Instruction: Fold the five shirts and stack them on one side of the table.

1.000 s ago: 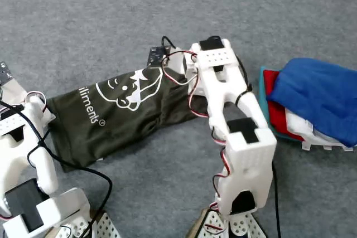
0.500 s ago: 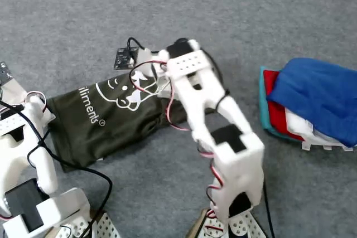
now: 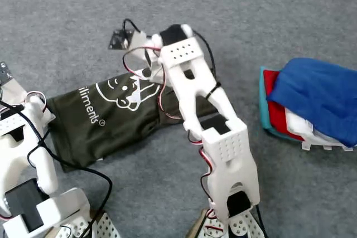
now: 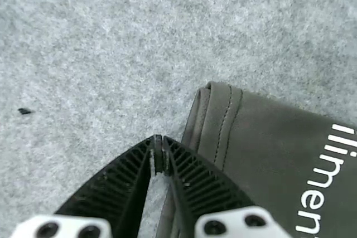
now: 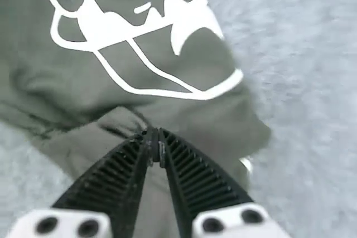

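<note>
Item: dark green shirt [image 3: 106, 121], lying rumpled centre-left on grey table [image 3: 268, 26]. right gripper [image 5: 153, 140]: closed tight, empty, over the shirt by the print. left gripper [image 4: 158, 157]: tips together at the shirt's left hem. shirt stack [image 3: 312, 104]: right side.

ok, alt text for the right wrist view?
The right gripper, shut and empty, is over a dark olive shirt with a white cartoon print. The grey table shows beside the shirt.

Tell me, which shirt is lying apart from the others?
The olive shirt with the white cartoon print, spread out alone mid-table. The rest are heaped in a pile off to one side, with a blue shirt on top.
</note>
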You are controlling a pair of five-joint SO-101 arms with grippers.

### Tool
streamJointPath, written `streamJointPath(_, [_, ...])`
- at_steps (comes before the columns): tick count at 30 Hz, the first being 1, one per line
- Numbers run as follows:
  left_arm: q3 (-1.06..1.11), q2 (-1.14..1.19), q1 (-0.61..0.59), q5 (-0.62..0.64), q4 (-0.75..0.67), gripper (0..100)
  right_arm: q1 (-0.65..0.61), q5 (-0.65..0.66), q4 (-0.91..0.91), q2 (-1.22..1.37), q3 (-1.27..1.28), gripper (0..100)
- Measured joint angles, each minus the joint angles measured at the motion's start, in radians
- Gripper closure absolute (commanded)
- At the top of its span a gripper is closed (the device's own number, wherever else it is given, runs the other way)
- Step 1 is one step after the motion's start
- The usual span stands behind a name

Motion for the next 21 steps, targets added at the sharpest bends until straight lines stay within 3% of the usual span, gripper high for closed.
streamJointPath(4, [-0.017, -0.008, 0.0, 0.0, 0.057, 91, -0.002, 0.0, 0.175, -0.006, -0.21, 99.3])
streamJointPath(8, [-0.132, -0.034, 0.0, 0.0, 0.296, 85, 0.077, 0.0, 0.209, -0.046, -0.245, 99.3])
streamJointPath(14, [-0.29, -0.035, -0.025, -0.04, 0.631, 83, 0.118, 0.043, 0.21, -0.196, -0.032, 99.3])
streamJointPath(18, [-0.338, -0.006, -0.025, -0.049, 0.703, 73, 0.117, 0.058, 0.21, -0.333, 0.157, 99.3])
streamJointPath(21, [-0.356, 0.072, -0.031, -0.044, 0.709, 72, 0.117, 0.066, 0.21, -0.422, 0.264, 99.3])
